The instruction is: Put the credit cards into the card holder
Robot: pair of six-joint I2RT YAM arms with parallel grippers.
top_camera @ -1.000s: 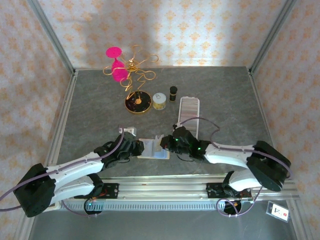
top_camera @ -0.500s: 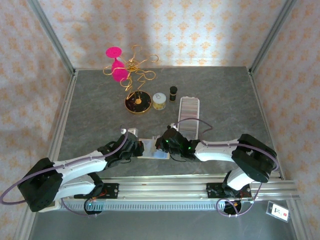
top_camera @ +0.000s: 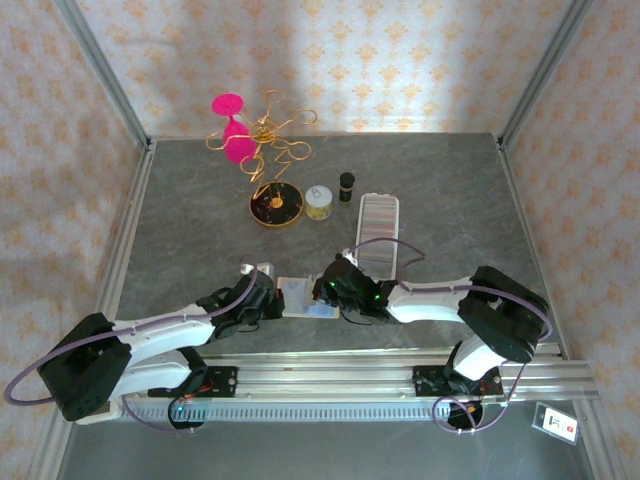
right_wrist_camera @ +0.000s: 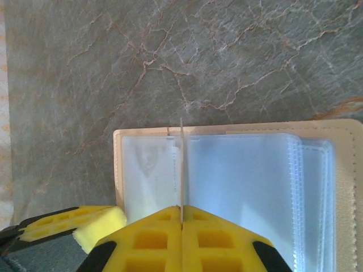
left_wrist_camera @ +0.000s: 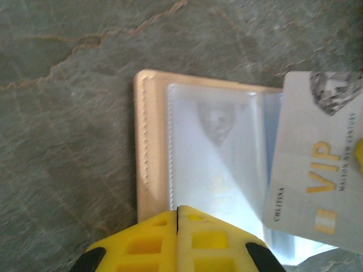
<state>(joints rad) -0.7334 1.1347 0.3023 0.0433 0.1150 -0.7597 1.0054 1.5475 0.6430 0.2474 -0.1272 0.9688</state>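
**Left tool** (left_wrist_camera: 177, 211): clenched, the yellow fingers meeting with no gap. In the top view it lies at 9 o'clock of the card holder (top_camera: 298, 297), tips on the holder's edge. In the left wrist view the tips sit over the 9 o'clock edge, where the beige cover meets the clear sleeves. I cannot tell whether the cover is nipped between them or only pressed down. Judgement: it serves as an anchor, so the light holder does not slide on the desk (top_camera: 200, 220) when a card pushes in.

**Card holder:** lies open and flat near the desk's 6 o'clock edge, between the two tools. The stitched beige border is at 9 o'clock in the left wrist view, and the fan of clear pockets faces up.

**Credit card** (left_wrist_camera: 317, 187): whitish, marked "VIP". It hangs over the pockets at 3 o'clock and is not yet in a sleeve. The right wrist view shows it edge-on, a thin upright line above the pocket mouths.

**Right tool** (right_wrist_camera: 181, 212): grasping that card by its rear edge, at 3 o'clock of the holder. Judgement: with the card on edge, its leading side can slide between two sleeves.

**Clear ribbed case** (top_camera: 378, 228): at 1 o'clock of the holder, well apart.
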